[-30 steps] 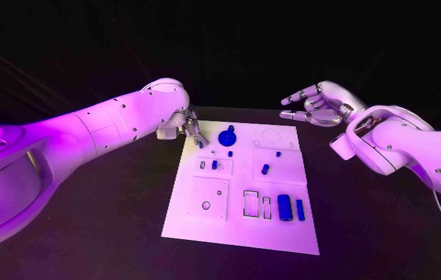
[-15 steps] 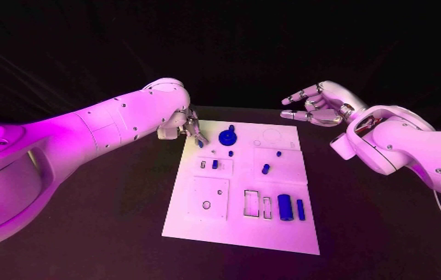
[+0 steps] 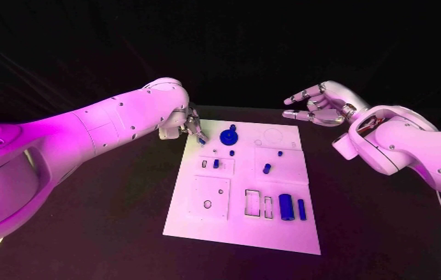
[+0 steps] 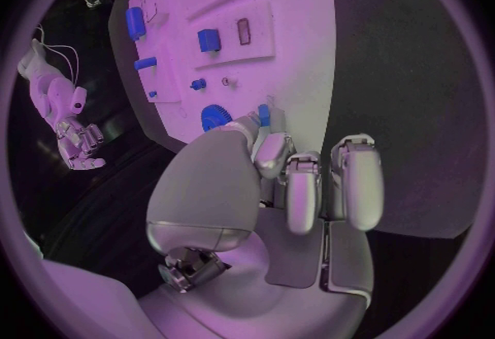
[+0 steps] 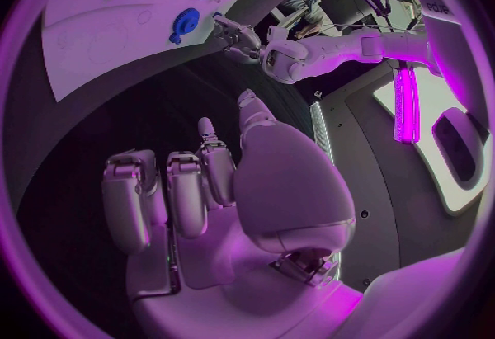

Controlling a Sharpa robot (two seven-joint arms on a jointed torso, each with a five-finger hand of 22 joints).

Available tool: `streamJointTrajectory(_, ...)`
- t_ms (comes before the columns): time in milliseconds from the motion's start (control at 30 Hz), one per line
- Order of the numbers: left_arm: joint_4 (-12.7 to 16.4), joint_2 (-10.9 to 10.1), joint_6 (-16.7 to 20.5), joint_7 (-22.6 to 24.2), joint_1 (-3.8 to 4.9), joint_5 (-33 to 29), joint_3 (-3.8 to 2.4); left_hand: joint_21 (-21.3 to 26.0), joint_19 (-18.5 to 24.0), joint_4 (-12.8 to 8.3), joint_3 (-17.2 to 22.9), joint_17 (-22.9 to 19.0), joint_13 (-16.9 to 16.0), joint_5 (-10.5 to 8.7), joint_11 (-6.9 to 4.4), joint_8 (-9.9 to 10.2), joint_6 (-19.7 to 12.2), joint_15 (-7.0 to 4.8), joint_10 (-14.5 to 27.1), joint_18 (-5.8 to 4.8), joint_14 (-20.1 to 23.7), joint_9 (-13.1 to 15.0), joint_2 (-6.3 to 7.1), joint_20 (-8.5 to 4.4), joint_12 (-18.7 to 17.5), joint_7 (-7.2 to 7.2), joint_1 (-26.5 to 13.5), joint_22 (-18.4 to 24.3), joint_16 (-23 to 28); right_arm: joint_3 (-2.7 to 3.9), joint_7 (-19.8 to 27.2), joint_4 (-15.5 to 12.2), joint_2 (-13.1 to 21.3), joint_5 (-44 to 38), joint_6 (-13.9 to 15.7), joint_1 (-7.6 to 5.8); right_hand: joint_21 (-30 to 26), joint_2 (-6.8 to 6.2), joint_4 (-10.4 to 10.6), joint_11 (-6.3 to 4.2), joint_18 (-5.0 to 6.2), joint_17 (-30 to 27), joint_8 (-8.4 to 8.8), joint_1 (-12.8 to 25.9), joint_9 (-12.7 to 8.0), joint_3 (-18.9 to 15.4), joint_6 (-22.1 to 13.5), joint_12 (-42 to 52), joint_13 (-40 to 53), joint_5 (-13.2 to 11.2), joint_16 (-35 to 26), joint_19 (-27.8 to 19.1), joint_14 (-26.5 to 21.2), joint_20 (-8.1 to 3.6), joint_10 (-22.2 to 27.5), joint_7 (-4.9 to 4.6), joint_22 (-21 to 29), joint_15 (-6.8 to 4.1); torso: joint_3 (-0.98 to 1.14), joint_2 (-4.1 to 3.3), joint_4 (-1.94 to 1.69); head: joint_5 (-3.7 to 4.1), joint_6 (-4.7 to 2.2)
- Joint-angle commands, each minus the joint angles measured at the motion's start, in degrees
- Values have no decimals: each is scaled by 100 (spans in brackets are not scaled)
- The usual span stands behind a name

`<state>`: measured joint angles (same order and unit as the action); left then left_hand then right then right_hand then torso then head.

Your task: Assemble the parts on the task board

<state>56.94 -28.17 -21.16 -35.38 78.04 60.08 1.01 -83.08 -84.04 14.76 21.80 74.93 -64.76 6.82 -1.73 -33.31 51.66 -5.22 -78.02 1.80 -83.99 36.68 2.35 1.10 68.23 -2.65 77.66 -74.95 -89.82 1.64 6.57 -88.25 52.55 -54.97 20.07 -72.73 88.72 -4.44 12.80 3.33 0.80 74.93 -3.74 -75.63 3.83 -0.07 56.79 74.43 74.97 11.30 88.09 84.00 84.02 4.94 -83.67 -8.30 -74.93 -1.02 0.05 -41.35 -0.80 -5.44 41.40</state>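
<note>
Now the left hand (image 3: 188, 127) pinches a small blue part (image 4: 264, 115) at the far left corner of the board (image 3: 241, 222), just beside the round blue gear (image 3: 227, 138) (towards the right). Well apart, the right hand (image 3: 315, 108) hovers with fingers spread, empty.

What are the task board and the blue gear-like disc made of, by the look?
Task board: probably matte white plastic, with flat, even, crisp recessed outlines and no glare. Blue gear-like disc: likely moulded or printed plastic, uniform opaque blue and dull; its finish is too small to judge.
</note>
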Motion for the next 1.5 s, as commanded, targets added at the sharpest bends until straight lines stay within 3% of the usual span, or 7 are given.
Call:
streamJointTrajectory(33, 124, -86, 274, 78, -1, -134, 0, 25, -267, -693, 804, 1507, 15, -21, 18, -65, -19, 35, -20, 36, -601, 19, 34, 10, 37, -1, -168, -659, -18, -1, -31, 5, -10, -80, -87, 9, -36, 58, -8, -4, -5, 1082, -29, -3, 9, -30, 23, -11, 603, 30, -21, 425, 500, 32, 41, 6, -1201, 16, 4, 8, -20, -17, -6)
streamJointTrajectory(167, 378, -265, 465, 38, -1, -165, 0, 25, -270, -740, 967, 1507, 2, -25, 14, -112, -21, 33, -34, 35, -601, 53, 100, 6, 54, 3, -267, -665, -18, -2, -35, 3, -6, -81, -96, 12, -38, 69, -6, -4, -4, 1082, -29, -6, 9, -30, 24, -12, 601, 35, -21, 423, 500, 31, 41, 6, -1197, 15, 11, 20, -38, -25, -1)
streamJointTrajectory(400, 1266, -784, 1009, -40, -17, 115, 4, 1, -284, -805, 1067, 1507, -71, -39, -1, -156, 3, 26, -86, 28, -601, 78, 227, 1, 124, 23, -331, -697, -18, -5, -33, -4, 17, -83, -103, 14, -38, 74, -5, -4, -4, 1079, -29, -7, 9, -31, 25, -19, 597, 37, -23, 423, 499, 31, 44, 6, -1197, 15, 13, 20, -40, -27, 7)
streamJointTrajectory(800, 2598, -1478, 1919, 162, -302, 685, 19, -67, -319, -844, 1162, 1507, -126, -282, -27, -183, 60, 11, -149, 7, -601, 81, 353, -11, 183, 56, -377, -783, -18, -16, -16, 14, 20, -82, -119, 39, -39, 77, -3, -4, -4, 1079, -29, -7, 9, -32, 25, -19, 597, 39, -23, 422, 499, 31, 44, 6, -1195, 15, 11, 28, -41, -32, 40)
streamJointTrajectory(1033, 2933, -1621, 2167, 218, -436, 741, 85, -68, -321, -837, 1174, 1507, -124, -316, -32, -188, 83, 7, -161, 7, -601, 79, 378, -15, 185, 62, -393, -785, -18, -19, -30, 21, 13, -86, -132, 61, -39, 77, -3, -4, -4, 1079, -29, -7, 9, -32, 25, -19, 597, 39, -23, 422, 499, 31, 44, 6, -1195, 15, 0, 12, -35, -29, 58)
streamJointTrajectory(1167, 3036, -1661, 2191, 217, -483, 748, 96, -70, -322, -823, 1180, 1507, -125, -342, -33, -188, 92, 5, -166, 6, -601, 76, 382, -17, 187, 64, -409, -788, -18, -20, -33, 23, 10, -88, -137, 66, -39, 77, -3, -4, -4, 1079, -29, -7, 9, -32, 25, -19, 597, 39, -23, 422, 499, 31, 44, 6, -1195, 15, 15, 13, -27, -42, 70)
streamJointTrajectory(1500, 3086, -1682, 1814, 45, -529, 753, 106, -58, -317, -804, 1166, 1507, -103, -408, -42, -193, 119, -1, -165, 10, -601, 74, 422, -23, 169, 76, -441, -777, -18, -22, -29, 25, 6, -91, -144, 70, -45, 87, 2, -4, -1, 1071, -29, -5, 9, -39, 25, -25, 592, 41, -27, 415, 498, 31, 47, 6, -1184, 15, 15, 13, -31, -52, 107)
